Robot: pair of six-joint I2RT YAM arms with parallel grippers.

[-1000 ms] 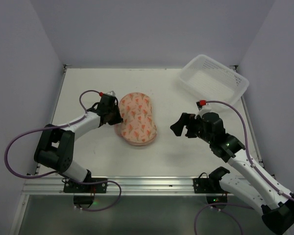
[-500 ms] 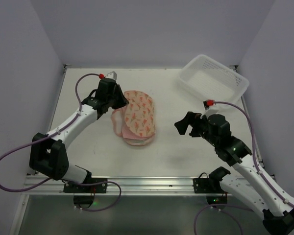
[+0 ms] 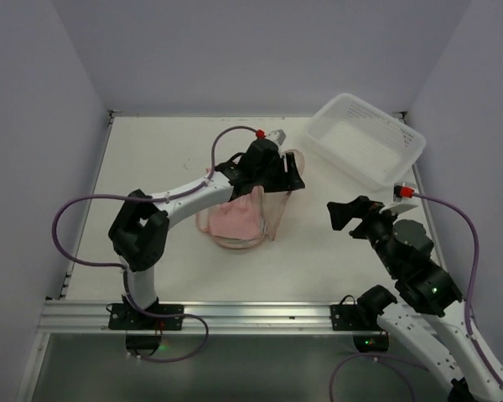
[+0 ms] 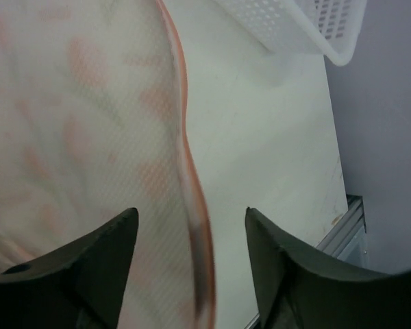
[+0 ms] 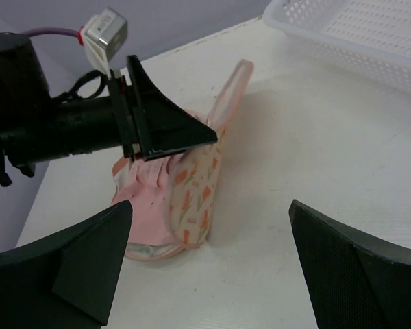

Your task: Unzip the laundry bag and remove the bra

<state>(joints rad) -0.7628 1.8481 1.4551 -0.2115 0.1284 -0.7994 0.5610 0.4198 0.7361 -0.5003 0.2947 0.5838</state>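
From above, the left arm stretches far across the table (image 3: 151, 159) to mid-field, elbow bent and wrist turned right, and the left gripper (image 3: 289, 177) sits at the top of the bag (image 3: 235, 222). The bag lies open at the centre with the pink bra inside, and one flap (image 3: 272, 213) stands on edge. The right arm is folded back, and the right gripper (image 3: 345, 216) hovers apart to the bag's right, in front of the basket (image 3: 369, 134) in the far right corner. The left wrist view shows the left gripper's own fingers (image 4: 89, 267): they are partly spread, with the flap's rim running up between them. The patterned fabric covers the left side, and it looks propped there rather than pinched. The right wrist view alone shows the flap side-on, upright against the left gripper's tip. The right fingers (image 5: 356, 274) are spread wide and hold nothing.
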